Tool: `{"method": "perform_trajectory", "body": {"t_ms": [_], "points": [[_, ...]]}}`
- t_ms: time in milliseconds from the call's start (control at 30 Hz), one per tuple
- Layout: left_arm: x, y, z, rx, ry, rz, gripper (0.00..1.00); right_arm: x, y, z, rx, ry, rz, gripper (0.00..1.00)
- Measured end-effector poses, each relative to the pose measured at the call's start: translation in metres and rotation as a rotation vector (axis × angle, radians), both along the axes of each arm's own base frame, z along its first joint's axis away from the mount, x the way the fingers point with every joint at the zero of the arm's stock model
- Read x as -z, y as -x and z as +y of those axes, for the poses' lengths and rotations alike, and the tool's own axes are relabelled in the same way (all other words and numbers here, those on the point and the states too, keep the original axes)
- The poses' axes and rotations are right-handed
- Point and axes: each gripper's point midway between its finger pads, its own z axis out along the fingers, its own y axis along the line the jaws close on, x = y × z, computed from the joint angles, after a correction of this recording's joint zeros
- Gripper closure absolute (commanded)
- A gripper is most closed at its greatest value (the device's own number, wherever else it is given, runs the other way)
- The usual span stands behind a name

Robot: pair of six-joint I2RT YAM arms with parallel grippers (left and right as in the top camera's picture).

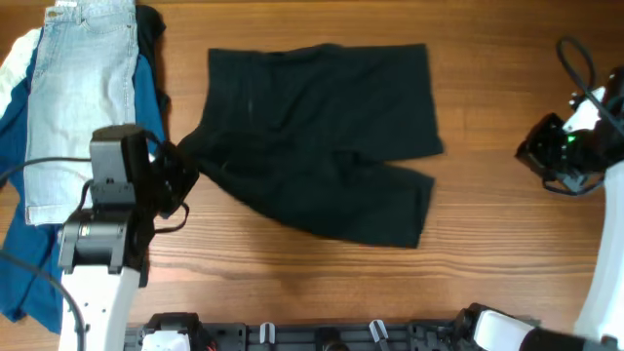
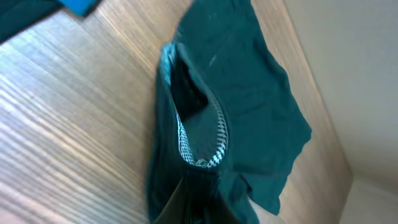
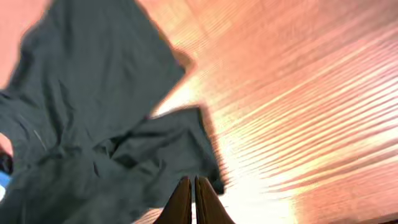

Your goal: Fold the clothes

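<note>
The black shorts lie spread across the middle of the wooden table, both legs pointing right. My left gripper is at their left end, shut on the waistband edge. In the left wrist view the shorts show a pale checked inner lining, and the dark fingers are closed on the fabric below it. My right gripper is far to the right of the shorts, off the cloth. In the right wrist view its fingers are pressed together and empty, with the shorts beyond them.
Pale-blue denim shorts lie at the far left on a deep-blue garment, with a white cloth at the edge. Bare wood lies right of the black shorts. Arm bases stand along the front edge.
</note>
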Motion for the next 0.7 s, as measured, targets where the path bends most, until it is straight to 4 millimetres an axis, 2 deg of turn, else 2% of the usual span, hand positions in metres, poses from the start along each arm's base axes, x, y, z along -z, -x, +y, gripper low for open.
{"method": "perform_trajectory", "body": {"t_ms": [100,167,233,267,300,333,367,467,500,600,633,700], "points": [[0.001,0.009,0.002,-0.005,-0.009,0.018,0.96,-0.021,0.002,0.004,-0.044,0.019,-0.059,0.77],[0.003,0.009,0.001,-0.002,-0.012,0.027,0.96,-0.017,0.008,0.014,-0.091,-0.008,-0.033,0.37],[0.012,0.004,-0.006,0.024,-0.02,0.058,0.96,0.002,0.02,0.04,-0.197,-0.052,0.04,0.27],[0.017,0.0,-0.01,0.039,-0.022,0.07,0.96,0.023,0.027,0.065,-0.298,-0.085,0.092,0.25],[0.029,-0.009,-0.02,0.069,-0.026,0.1,0.96,0.037,0.034,0.082,-0.359,-0.112,0.136,0.25],[0.033,-0.011,-0.022,0.078,-0.028,0.116,0.96,0.048,0.033,0.09,-0.397,-0.113,0.135,0.25],[0.038,-0.017,-0.028,0.094,-0.033,0.119,0.96,0.069,0.037,0.102,-0.439,-0.122,0.159,0.25],[0.059,-0.026,-0.036,0.117,-0.043,0.178,0.96,0.121,0.045,0.118,-0.465,-0.16,0.197,0.29],[0.063,-0.027,-0.036,0.117,-0.044,0.188,0.96,0.133,0.042,0.123,-0.47,-0.18,0.169,0.31],[0.065,-0.028,-0.035,0.113,-0.05,0.194,0.96,0.162,0.038,0.14,-0.478,-0.225,0.115,0.34],[0.065,-0.029,-0.035,0.111,-0.053,0.192,0.96,0.178,0.041,0.149,-0.473,-0.248,0.121,0.36],[0.065,-0.029,-0.034,0.109,-0.056,0.192,0.96,0.186,0.034,0.152,-0.468,-0.256,0.099,0.37]]}}
